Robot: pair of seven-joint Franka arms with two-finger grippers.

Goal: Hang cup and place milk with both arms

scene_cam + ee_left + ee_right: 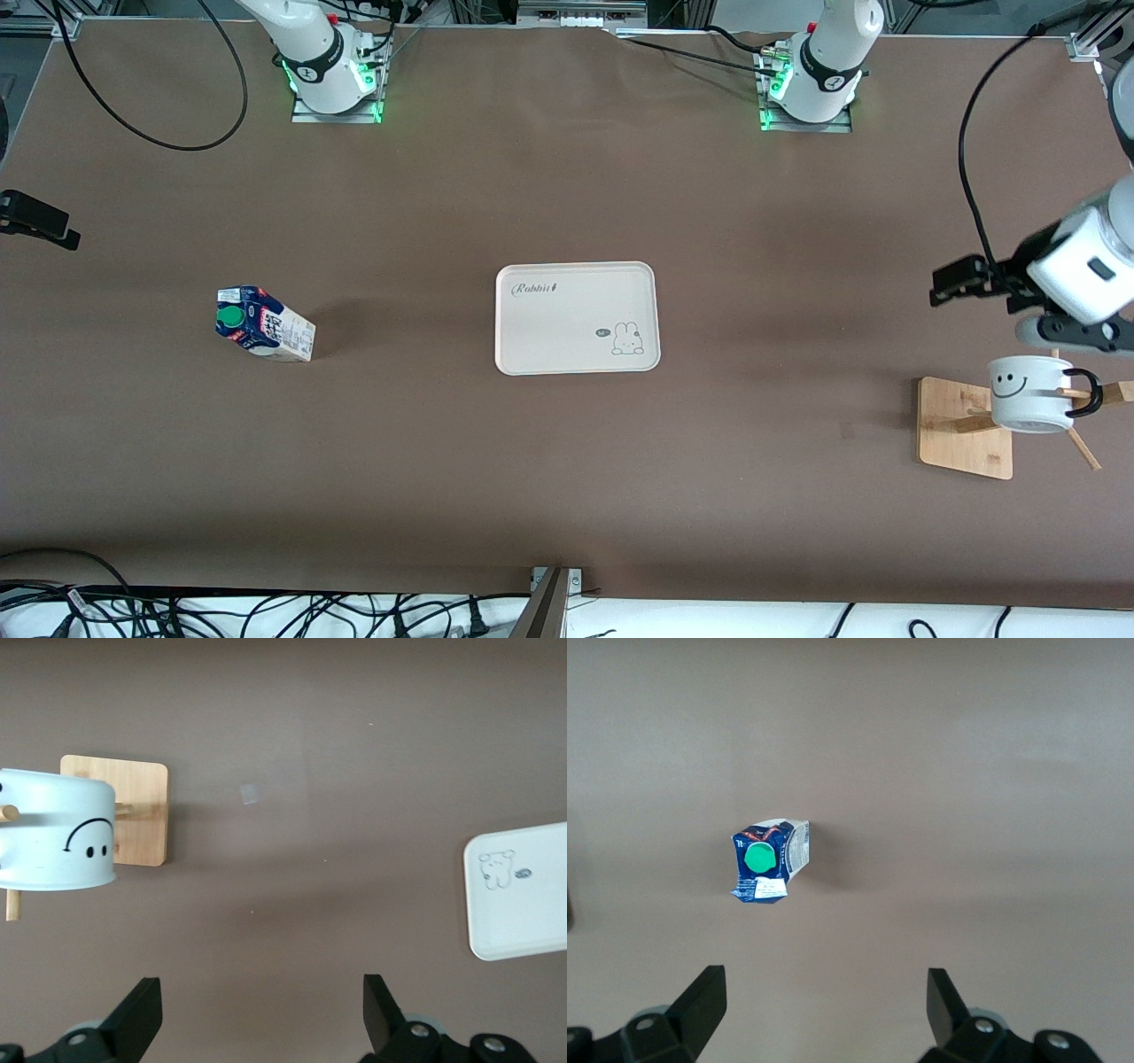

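White left arm [1090, 257] over hung cup [1028, 392]

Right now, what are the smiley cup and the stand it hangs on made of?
The cup looks like glazed ceramic: smooth white wall with a printed black face, though it could be plastic. The stand looks like light bamboo or wood: pale tan, with faint grain on its flat base and thin pegs.

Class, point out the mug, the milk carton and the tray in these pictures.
mug [1028, 394], front view, white side just under the smiley face.
milk carton [232, 316], front view, green cap.
tray [567, 319], front view, bare middle of its floor.
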